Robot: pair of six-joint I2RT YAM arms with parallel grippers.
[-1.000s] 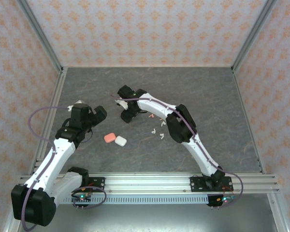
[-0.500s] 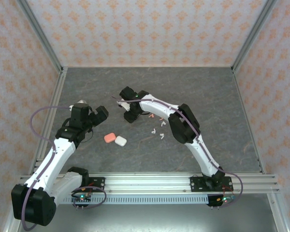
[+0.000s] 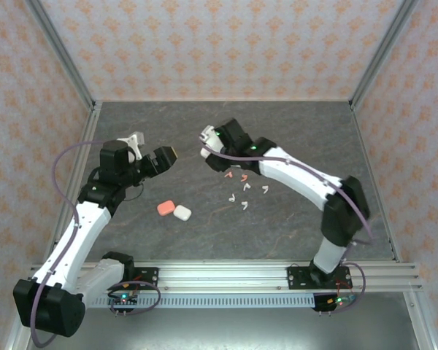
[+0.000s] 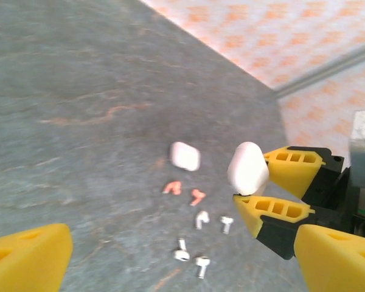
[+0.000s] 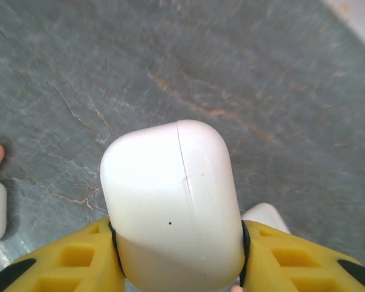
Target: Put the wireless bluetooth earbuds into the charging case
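- Six earbuds [image 4: 197,196] lay loose on the bench [image 4: 79,121], two salmon-pink and four white, close together.
- The right end effector [image 4: 260,185] held a closed white case [image 5: 173,194] between its yellow fingers, raised over the bench, at 10 o'clock from the earbuds in the top view.
- The left end effector [image 3: 152,148] stood wide, holding nothing.
- One pink case [image 3: 165,208] and a second white case [image 3: 182,213] lay touching on the bench, at 6 o'clock from the left end effector.
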